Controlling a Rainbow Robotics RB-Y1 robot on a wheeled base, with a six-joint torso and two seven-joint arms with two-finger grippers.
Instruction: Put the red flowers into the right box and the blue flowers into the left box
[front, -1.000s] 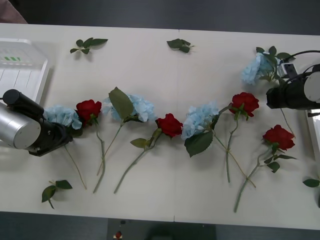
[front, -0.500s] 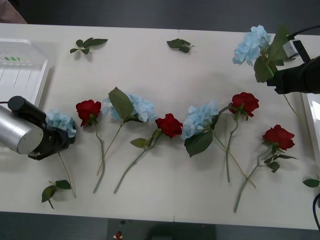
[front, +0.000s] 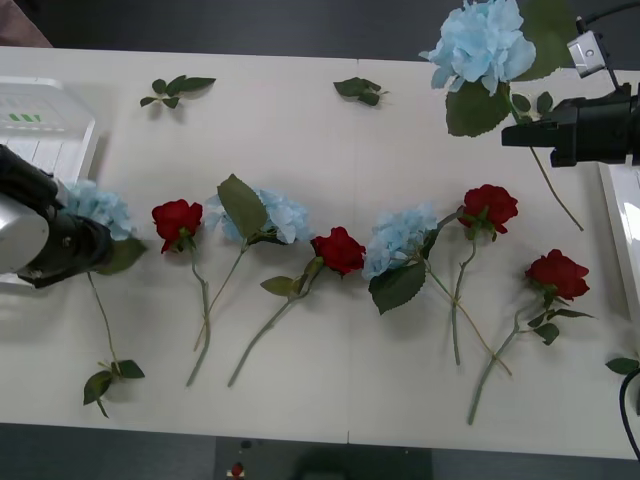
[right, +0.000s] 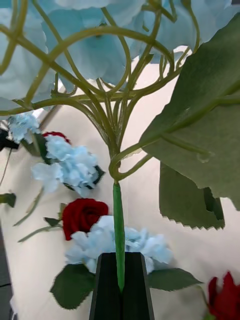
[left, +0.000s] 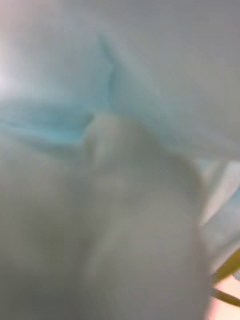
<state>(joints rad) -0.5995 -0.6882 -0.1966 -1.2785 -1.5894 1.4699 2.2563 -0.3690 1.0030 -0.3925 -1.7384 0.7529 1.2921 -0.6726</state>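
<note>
Right gripper (right: 120, 285) pinches a blue hydrangea's stem (right: 118, 225), its head (front: 478, 42) raised above the table's far right. Left gripper (front: 80, 248) holds another hydrangea (front: 92, 205) beside the left box (front: 40, 140); its jaws are hidden. Four red roses (front: 338, 249) and two hydrangeas (front: 398, 238) lie on the table; right box (front: 622, 225) is cut off.

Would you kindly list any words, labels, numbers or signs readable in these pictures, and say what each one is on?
No text can be read here.
Green marks on the left box: too small to tell whether they are lettering.
Small tag on the cable above the right gripper: blank or too small to read.
</note>
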